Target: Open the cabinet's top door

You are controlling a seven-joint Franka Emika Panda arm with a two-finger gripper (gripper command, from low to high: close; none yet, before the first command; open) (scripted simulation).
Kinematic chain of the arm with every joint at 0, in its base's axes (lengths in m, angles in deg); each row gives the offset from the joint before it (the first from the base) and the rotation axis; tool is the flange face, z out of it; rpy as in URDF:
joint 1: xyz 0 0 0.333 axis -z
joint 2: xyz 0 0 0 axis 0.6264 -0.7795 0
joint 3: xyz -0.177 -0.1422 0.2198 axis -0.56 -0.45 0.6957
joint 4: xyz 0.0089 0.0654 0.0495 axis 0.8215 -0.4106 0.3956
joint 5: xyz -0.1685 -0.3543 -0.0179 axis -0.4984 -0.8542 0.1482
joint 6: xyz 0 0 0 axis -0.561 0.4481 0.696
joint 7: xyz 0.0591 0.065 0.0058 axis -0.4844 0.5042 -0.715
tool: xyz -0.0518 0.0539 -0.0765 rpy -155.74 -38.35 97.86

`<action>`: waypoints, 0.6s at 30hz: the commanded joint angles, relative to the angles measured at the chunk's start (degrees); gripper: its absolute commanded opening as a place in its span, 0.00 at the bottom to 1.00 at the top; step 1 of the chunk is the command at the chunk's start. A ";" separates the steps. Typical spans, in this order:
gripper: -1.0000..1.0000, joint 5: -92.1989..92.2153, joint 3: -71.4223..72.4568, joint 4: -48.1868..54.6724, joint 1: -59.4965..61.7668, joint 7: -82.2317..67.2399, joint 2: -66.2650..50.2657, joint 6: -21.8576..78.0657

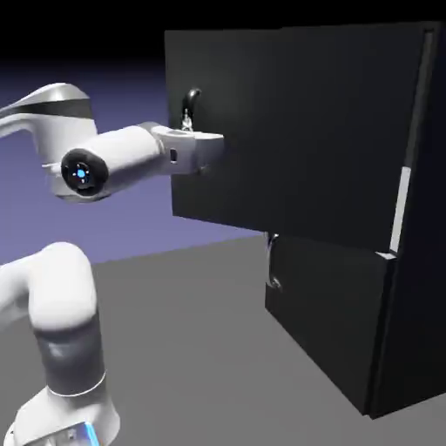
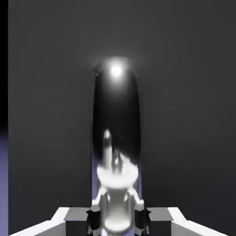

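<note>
The black cabinet (image 1: 416,331) stands at the right of the exterior view. Its top door (image 1: 305,139) is swung out from the body, with a pale gap along its hinge side. The door's small curved handle (image 1: 190,99) sits near its free left edge. My gripper (image 1: 185,125) is shut on the handle's lower end, and the white hand lies level against the door. In the hand view the glossy dark handle (image 2: 116,110) arches up the top door (image 2: 184,115), and its pale foot is clamped in my gripper (image 2: 116,216) between the grey fingers (image 2: 95,215).
The shorter lower door (image 1: 331,322) is flush with the cabinet and its own small handle (image 1: 273,261) sits at its upper left. The grey floor (image 1: 200,348) spreads in front. My arm's elbow (image 1: 83,170) hangs left of the door.
</note>
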 commanded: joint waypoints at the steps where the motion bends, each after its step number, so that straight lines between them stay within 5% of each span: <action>1: 0.00 -1.96 -2.07 0.14 0.37 0.23 0.34 1.62; 18: 0.00 -31.05 -37.35 16.98 -5.20 -0.76 -6.48 33.09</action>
